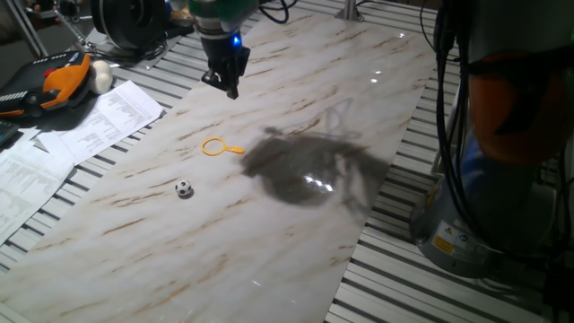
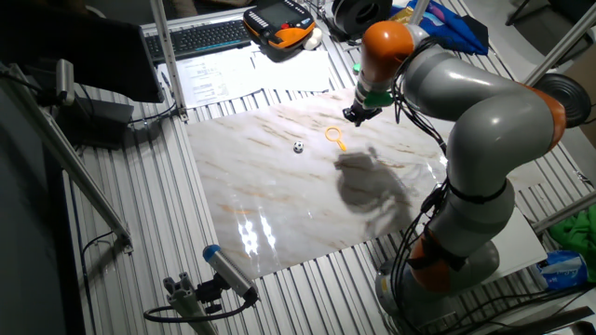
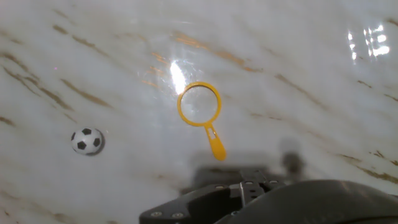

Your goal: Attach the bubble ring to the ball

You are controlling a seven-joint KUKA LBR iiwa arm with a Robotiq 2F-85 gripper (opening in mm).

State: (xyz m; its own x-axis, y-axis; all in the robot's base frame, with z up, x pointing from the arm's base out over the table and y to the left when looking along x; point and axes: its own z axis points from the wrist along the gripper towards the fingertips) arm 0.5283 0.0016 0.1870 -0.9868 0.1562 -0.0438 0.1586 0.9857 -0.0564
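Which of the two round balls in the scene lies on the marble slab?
The soccer-patterned ball; the plain cream ball rests off the slab by the papers.

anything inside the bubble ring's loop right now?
Nothing: only bare marble tabletop shows through the bubble ring. The ball sits apart, outside the loop. Nothing covers it.
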